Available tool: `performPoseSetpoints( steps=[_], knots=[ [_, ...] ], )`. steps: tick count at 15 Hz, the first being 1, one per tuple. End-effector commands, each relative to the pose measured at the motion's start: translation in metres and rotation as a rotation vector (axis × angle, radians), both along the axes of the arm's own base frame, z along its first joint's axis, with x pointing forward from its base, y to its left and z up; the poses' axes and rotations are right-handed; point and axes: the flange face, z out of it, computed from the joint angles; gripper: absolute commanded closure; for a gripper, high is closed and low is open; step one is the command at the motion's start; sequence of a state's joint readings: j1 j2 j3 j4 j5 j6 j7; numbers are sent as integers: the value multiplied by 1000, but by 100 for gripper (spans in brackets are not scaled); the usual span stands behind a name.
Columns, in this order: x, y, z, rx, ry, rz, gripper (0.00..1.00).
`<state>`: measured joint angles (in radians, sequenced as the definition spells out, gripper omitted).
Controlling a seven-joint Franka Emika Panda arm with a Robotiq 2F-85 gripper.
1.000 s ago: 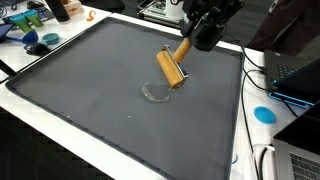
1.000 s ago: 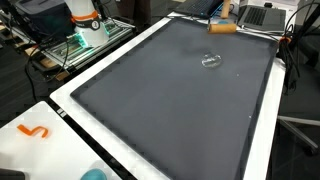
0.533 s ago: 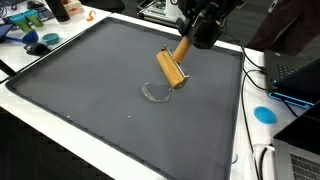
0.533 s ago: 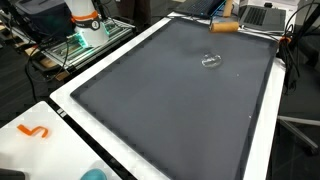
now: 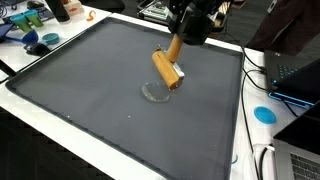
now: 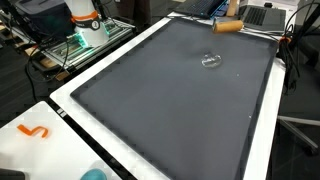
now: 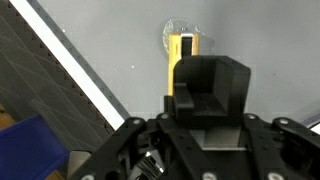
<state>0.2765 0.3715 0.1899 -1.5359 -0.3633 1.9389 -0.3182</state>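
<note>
Over the dark grey mat [image 5: 70,85], your end effector [image 5: 182,38] is clamped on the tan wooden roller [image 5: 167,70] by its handle. The roller hangs right below it, long axis slanted, just above the small clear round disc [image 5: 156,93].

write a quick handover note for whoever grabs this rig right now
Claw: shut on the handle of the wooden roller.
Roller: hangs head-down over the grey mat, apparently raised off it, close beside the clear round piece in an exterior view.
Clear round piece: lies flat on the mat, apart from the claw.
Done: roller is gripped and seems lifted.
Left: roller not yet set down.
</note>
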Motion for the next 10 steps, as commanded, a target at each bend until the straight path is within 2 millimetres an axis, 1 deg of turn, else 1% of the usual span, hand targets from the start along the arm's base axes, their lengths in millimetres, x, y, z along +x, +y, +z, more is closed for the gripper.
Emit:
performPoseSetpoints(
  steps=[1,4,6,10],
  knots=[
    [9,-18,13,65,12,12,77],
    [18,-39,18,113,28,4,77],
    [24,-56,22,153,41,-4,77],
    [37,-96,29,233,64,-7,77]
  ],
)
